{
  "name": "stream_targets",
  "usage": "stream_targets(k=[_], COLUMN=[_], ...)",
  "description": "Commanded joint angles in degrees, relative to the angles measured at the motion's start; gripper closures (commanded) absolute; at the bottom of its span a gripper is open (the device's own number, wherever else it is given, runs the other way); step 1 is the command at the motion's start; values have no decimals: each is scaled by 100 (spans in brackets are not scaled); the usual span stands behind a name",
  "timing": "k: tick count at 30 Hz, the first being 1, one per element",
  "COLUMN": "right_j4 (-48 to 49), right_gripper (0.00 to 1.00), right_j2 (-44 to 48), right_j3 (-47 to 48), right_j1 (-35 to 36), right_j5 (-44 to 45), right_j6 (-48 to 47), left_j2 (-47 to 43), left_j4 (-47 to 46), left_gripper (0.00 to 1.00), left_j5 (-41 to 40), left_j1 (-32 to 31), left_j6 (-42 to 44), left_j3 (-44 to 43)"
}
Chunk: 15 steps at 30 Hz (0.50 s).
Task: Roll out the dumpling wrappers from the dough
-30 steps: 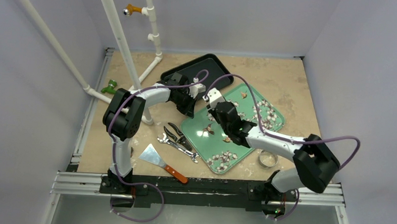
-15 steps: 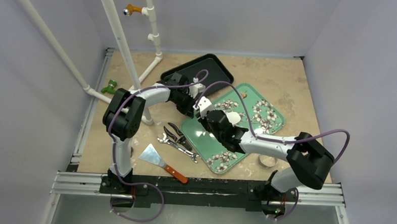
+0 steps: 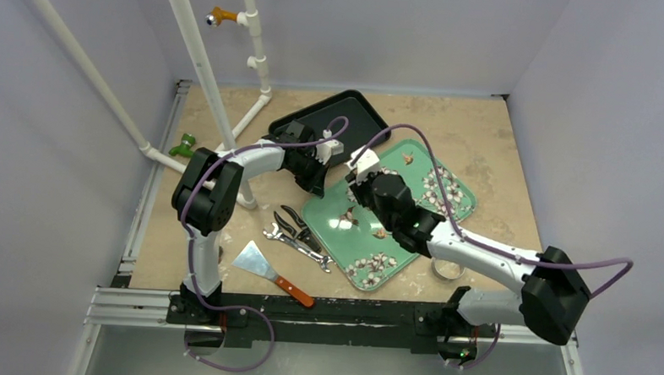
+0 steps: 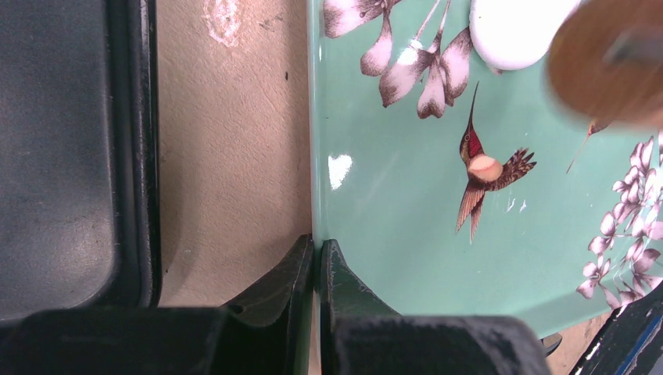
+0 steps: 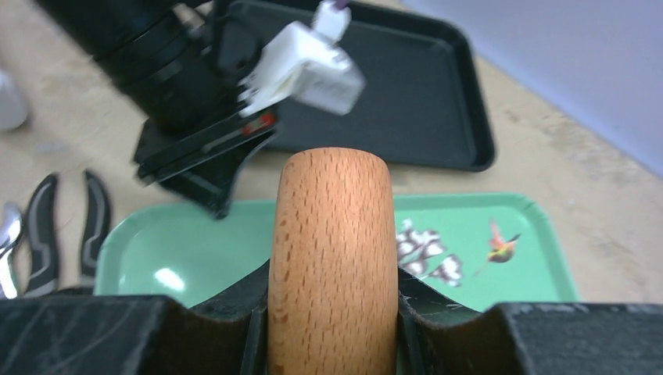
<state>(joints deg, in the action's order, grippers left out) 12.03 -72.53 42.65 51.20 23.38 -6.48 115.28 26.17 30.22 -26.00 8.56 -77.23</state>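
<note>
The right gripper has its fingers closed part-way on a wooden rolling pin. The pin sits snug between them and points out ahead over the green tray. The left gripper is pinched tight on that tray's rim, which I judge to be a hold-down for the rolling.

The wrapper, a smooth white piece of dough, lies on the tray away from the pinched rim. In the left wrist view the blurred end of the pin hangs just beside it — whether it touches the dough's edge I cannot tell.

To roll well, the pin should come down level, so its long side presses the dough and not its end. It should then pass over the middle with light, even pressure and lift off short of the tray's rim. The left hold needs to be firm, or the tray may slide on the table. Dough can cling to wood — a slow lift-off would guard against tearing.
</note>
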Motion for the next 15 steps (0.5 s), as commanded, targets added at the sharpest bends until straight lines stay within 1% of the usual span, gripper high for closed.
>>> stream_targets(k=[1,3,9,10,12,13,15], right_j4=[658,587,-14,-125,-653,-858,-964], right_gripper=[100,100,100,100,100,100,100], right_j2=[109,-156,-831,-947,-1127,-1190,-1236], right_j3=[-51,-143,-171,-130,66,144,167], right_j1=[-554,-793,-810,-772,-597,-489,-164], right_j5=[126,134,116,133,144,95,214], right_j6=[-297,-118,328,347,583,844,940], left_j2=[12,20,20,19,16,19,13], left_j4=[-16,-16,-16,-20,-16,-16,-16], left_gripper=[100,100,100,100,100,100,100], left_j5=[-25,-25,-25,-25,-25,-18,-19], left_j1=[96,96,97,95,95,103,104], left_j6=[100,100,96,95,101,100,94], left_j3=[-64,-64,-64,-64,-64,-64,-64])
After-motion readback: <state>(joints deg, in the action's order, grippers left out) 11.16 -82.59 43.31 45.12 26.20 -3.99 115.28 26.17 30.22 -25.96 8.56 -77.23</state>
